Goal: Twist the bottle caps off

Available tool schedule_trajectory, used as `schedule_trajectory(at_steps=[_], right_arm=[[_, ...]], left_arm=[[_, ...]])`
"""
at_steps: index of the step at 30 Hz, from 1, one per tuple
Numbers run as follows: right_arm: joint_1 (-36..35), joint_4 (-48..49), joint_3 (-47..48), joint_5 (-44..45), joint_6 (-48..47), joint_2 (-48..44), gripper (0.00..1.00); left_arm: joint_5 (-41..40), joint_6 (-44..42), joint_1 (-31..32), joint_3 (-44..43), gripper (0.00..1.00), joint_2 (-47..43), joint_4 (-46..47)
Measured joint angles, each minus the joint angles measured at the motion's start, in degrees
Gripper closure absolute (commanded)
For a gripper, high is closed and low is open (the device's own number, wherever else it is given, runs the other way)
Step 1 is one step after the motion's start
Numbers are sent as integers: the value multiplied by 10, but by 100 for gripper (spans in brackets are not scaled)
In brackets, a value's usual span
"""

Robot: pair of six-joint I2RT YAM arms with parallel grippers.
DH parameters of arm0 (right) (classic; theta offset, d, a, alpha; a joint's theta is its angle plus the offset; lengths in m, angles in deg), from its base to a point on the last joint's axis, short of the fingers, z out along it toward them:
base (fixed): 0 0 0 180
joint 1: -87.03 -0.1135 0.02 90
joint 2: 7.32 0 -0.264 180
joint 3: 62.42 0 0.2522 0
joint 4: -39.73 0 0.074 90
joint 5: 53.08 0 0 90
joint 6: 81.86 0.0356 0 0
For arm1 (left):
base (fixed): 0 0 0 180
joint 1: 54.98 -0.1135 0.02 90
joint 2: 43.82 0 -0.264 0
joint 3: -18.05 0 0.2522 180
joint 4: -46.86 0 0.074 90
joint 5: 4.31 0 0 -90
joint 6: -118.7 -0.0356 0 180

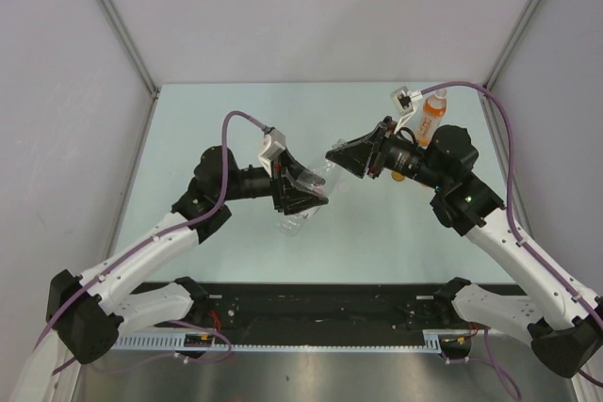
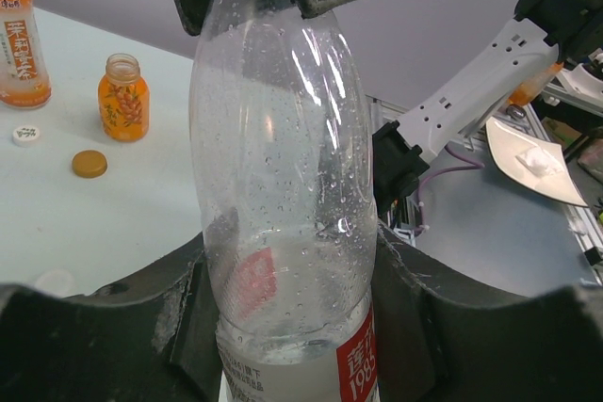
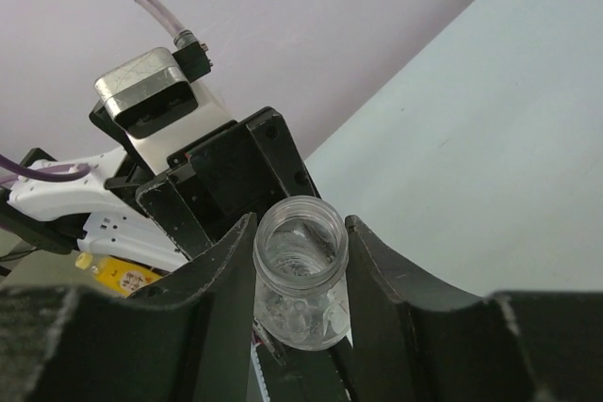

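Observation:
The clear bottle [image 1: 316, 184] is tilted above the table, its body clamped between my left gripper's [image 2: 292, 265] fingers. My right gripper [image 3: 300, 228] closes round its neck; the bottle's mouth [image 3: 301, 237] is open, with no cap on it. In the left wrist view the taller orange bottle [image 2: 19, 40] and the short squat orange bottle [image 2: 123, 96], which is uncapped, stand on the table. The white cap [image 2: 26, 135], the orange cap [image 2: 89, 164] and a faint whitish-clear cap [image 2: 55, 281] lie near them. The taller orange bottle [image 1: 431, 120] stands behind my right arm in the top view.
The table's far right corner lies just behind the taller orange bottle. A black rail [image 1: 320, 303] runs along the near edge between the arm bases. Grey walls close in the table on three sides.

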Motion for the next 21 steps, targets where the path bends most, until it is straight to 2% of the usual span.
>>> schedule_trajectory(at_steps=[2,4,5,6,7,8,9,12,14,21], right_arm=[[0,0,0,1,-2,0,68],[0,0,1,4,-2,0,78],[0,0,1,5,-3,-1,90],[0,-1,1,7,-3,-2,95],[0,-2,0,8,-3,-2,100],[0,-2,1,9,-4,-2,100],[0,-3,1,9,-4,-3,100],[0,-3,1,11,-3,-3,100],[0,-3,1,11,-3,-4,100],[0,-5,2,26,-13,-11,100]], left_arm=[[0,-2,0,0,100,0,0],[0,-3,0,0,98,0,0],[0,-3,0,0,94,0,0],[-1,-3,0,0,82,0,0],[-1,-4,0,0,77,0,0],[-1,-5,0,0,70,0,-1],[-2,-7,0,-2,53,0,-4],[-7,-13,0,-12,27,0,-25],[-19,-19,2,-20,1,0,-43],[-79,-23,2,-26,0,-6,-72]])
